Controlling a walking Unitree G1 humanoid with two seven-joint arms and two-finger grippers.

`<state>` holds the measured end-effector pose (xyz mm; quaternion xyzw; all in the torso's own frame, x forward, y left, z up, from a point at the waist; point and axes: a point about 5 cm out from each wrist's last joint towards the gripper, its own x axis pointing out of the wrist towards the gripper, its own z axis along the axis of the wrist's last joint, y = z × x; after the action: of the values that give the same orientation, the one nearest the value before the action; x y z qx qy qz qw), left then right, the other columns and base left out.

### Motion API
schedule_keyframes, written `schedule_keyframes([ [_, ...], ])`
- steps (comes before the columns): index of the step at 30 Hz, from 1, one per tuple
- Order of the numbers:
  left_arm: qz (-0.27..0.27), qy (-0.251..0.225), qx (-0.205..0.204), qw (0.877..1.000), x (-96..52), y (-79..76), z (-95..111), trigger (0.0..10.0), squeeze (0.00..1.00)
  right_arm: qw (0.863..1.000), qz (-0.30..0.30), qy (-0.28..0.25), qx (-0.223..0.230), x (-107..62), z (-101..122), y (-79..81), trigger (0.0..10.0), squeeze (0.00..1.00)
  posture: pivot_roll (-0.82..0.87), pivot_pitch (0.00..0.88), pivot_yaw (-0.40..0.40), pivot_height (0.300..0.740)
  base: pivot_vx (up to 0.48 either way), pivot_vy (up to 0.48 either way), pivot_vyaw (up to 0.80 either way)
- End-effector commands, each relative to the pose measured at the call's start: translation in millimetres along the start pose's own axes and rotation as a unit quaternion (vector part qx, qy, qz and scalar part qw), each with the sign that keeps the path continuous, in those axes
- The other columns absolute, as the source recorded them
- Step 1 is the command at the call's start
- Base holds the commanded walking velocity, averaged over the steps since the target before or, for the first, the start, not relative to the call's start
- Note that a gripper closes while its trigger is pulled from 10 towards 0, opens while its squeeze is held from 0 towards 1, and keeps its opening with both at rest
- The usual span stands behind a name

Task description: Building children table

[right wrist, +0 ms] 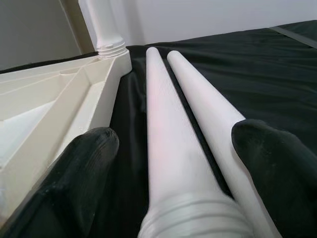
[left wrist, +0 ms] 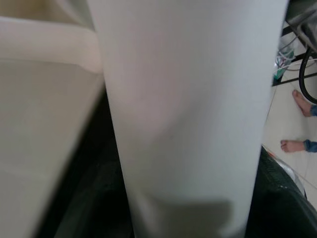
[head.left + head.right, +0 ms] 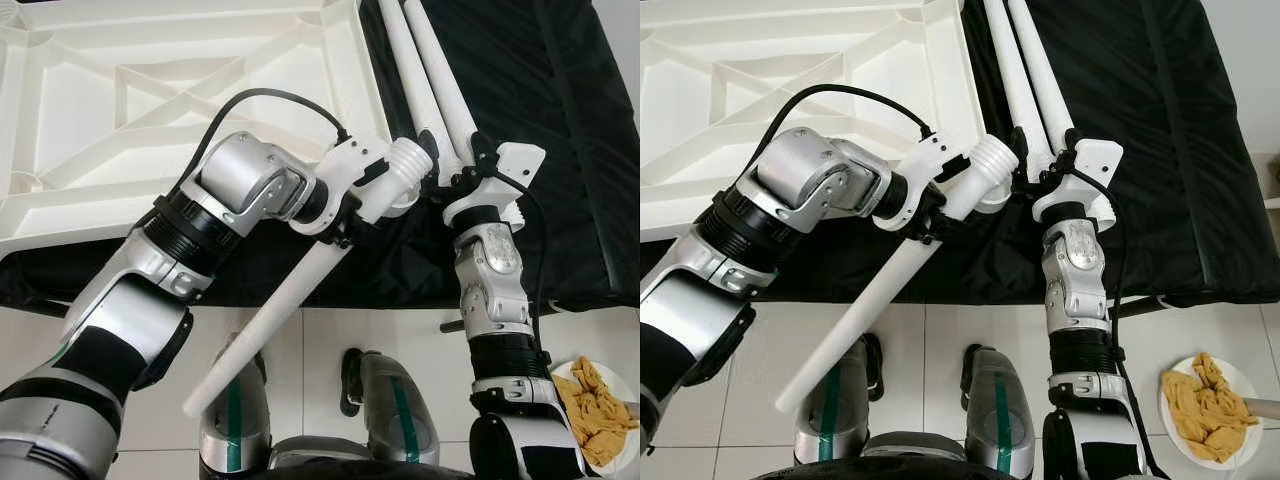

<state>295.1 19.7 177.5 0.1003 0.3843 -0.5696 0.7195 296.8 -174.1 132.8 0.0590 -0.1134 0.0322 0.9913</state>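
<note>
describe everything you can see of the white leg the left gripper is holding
The table leg is a long, smooth white tube, plastic by its look, with a ribbed threaded collar at its upper end. The left gripper is clamped around it just below that collar. It hangs tilted: the threaded end sits over the black cloth near the corner of the upturned white tabletop, while the plain end slants down toward the robot, above the tiled floor. In the left wrist view its pale shaft looms close.

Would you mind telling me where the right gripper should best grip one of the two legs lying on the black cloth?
Probably the smooth shaft just past the threaded end, from above. The two legs lie flat, side by side and touching, so the right gripper's open fingers would likely have to straddle the pair.
</note>
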Motion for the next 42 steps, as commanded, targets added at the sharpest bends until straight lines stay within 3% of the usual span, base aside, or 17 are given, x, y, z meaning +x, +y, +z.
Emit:
schedule_keyframes([
  [1,-0.032,-0.001,0.007,0.999,-8.9,-1.2,6.7,10.0,0.00,1.000,-0.009,0.024,0.000,-7.0,-10.1,-2.3,10.0,0.00,0.06,0.121,0.036,0.740,0.000,0.000,0.00],
  [4,-0.031,-0.013,0.003,0.999,-18.9,2.1,15.5,10.0,0.00,1.000,-0.010,0.024,0.001,-7.4,-10.9,-2.0,10.0,0.00,0.06,0.118,0.038,0.740,0.000,0.000,0.00],
  [7,-0.046,-0.013,0.028,0.998,-39.2,0.0,27.9,10.0,0.00,1.000,-0.010,0.024,0.003,-6.8,-11.8,0.2,10.0,0.00,0.07,0.114,0.034,0.740,0.000,0.000,0.00],
  [13,-0.048,0.010,0.047,0.998,-50.6,-1.6,35.3,10.0,0.00,1.000,-0.008,0.024,0.003,-5.5,-12.2,0.3,10.0,0.00,0.08,0.112,0.032,0.740,0.000,0.000,0.00],
  [22,-0.041,0.066,0.076,0.994,-49.1,3.5,39.1,10.0,0.00,1.000,-0.009,0.025,0.007,-5.1,-14.8,3.5,10.0,0.00,0.09,0.115,0.047,0.740,0.000,0.000,0.00],
  [28,-0.035,0.061,0.089,0.993,-53.0,8.4,57.5,10.0,0.00,1.000,-0.011,0.026,0.009,-6.7,-16.9,5.4,10.0,0.00,0.09,0.115,0.056,0.740,0.000,0.000,0.00],
  [32,-0.017,0.065,0.125,0.990,-52.6,10.4,73.1,10.0,0.00,0.999,-0.015,0.027,0.012,-8.1,-18.6,6.6,10.0,0.00,0.09,0.114,0.061,0.740,0.000,0.000,0.00],
  [42,0.005,0.079,0.174,0.982,-55.6,12.7,88.6,10.0,0.00,0.999,-0.018,0.026,0.015,-8.4,-20.0,8.1,10.0,0.00,0.10,0.111,0.065,0.740,0.000,0.000,0.00],
])
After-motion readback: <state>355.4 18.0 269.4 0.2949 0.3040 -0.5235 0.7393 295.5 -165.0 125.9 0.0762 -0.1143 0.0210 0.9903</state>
